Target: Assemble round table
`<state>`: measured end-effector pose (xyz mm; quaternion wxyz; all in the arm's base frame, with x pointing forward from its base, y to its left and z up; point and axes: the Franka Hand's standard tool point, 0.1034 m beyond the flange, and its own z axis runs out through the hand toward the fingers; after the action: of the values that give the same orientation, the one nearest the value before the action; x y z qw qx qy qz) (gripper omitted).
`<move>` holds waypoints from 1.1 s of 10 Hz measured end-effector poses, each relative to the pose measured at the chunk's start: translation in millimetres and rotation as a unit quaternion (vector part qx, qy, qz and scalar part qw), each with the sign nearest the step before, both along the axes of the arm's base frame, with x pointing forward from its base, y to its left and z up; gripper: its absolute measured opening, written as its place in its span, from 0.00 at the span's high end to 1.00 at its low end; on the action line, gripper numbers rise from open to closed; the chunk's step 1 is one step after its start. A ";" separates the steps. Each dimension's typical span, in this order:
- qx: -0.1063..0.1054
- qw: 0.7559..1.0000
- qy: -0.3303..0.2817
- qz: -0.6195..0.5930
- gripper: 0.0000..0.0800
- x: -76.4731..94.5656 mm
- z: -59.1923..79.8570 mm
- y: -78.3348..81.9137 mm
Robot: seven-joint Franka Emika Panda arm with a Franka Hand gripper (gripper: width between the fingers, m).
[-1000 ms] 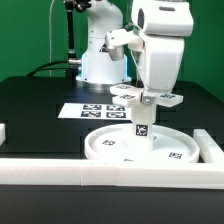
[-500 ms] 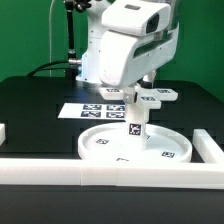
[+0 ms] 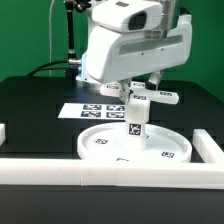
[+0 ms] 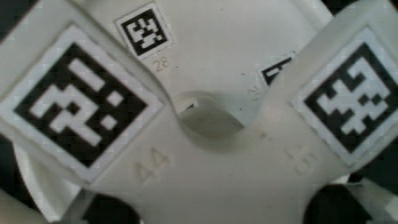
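The large rimmed white plastic round disc (image 3: 136, 145) lies below my gripper (image 3: 139, 92), the short thick white cylinder leg (image 3: 139, 126) upright inside it. The flat white cross-shaped piece (image 4: 205, 110) sits atop the leg, held between my jaws.

The cross piece (image 4: 214, 130) fills the wrist view at close range and appears blurred. Between its two upper white arms, the leg below shows through the notch. Two arms each carry a black-and-white square tag (image 4: 80, 92); two smaller tags show on the disc below, one partly. Dark background shows in the corners between the arms.
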<state>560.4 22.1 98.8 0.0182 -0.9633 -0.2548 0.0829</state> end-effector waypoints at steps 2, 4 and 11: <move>0.001 0.992 0.002 -0.127 0.43 -0.4 -0.1 -3.3; 0.009 0.971 0.009 -0.238 0.43 -0.8 -0.8 -3.9; -0.020 0.893 0.007 -0.449 0.43 6.2 4.4 0.5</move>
<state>566.6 22.6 103.2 0.0357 -0.9746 0.2066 0.0781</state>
